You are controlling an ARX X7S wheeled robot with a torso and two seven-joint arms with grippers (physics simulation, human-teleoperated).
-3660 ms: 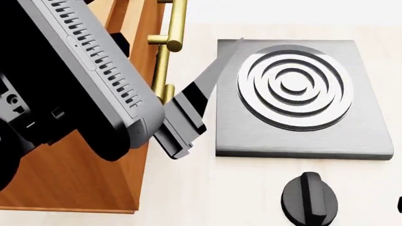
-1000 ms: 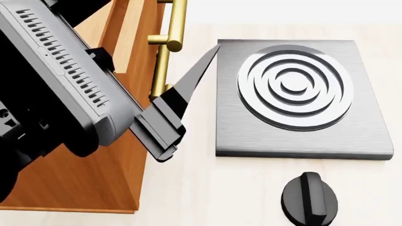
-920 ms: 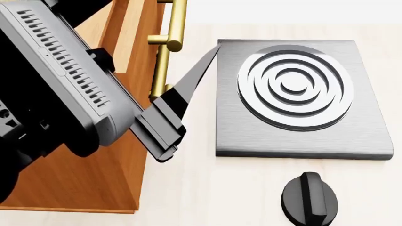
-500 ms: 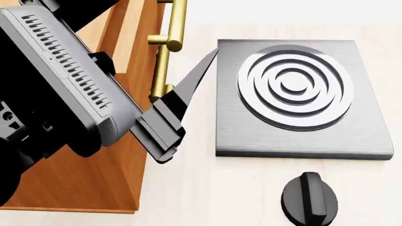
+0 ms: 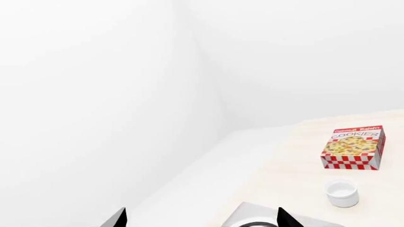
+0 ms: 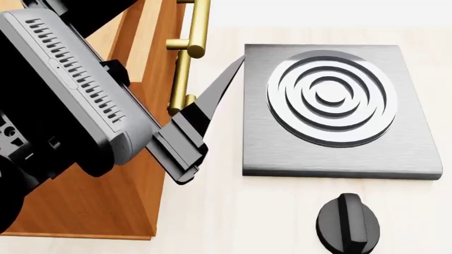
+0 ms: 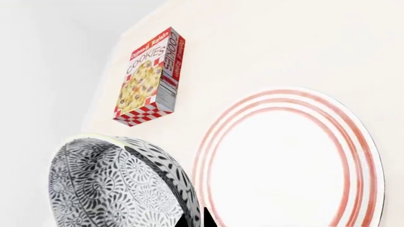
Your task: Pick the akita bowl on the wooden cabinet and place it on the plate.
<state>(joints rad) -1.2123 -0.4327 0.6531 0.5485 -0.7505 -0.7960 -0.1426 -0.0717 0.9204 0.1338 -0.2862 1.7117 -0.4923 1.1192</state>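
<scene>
Akita bowl [image 7: 120, 187] pinched at its rim by the right gripper [image 7: 197, 221], tilted beside the plate [image 7: 287, 161]; left gripper [image 5: 200, 218] jaws spread wide

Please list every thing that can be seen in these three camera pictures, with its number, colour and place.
wooden cabinet: 1, orange-brown with brass handles, left of the stove plate.
stove plate: 1, grey metal with rings, on the pale counter.
knob: 1, black, in front of the stove plate.
cookie box: 1, red and white, beyond the plate.
cup: 1, white, near the cookie box.
plate: 1, white with red rings, on the counter.
bowl: 1, black-and-white pattern, beside the plate, at the right gripper.
left arm: 1, grey and black, before the cabinet.
</scene>
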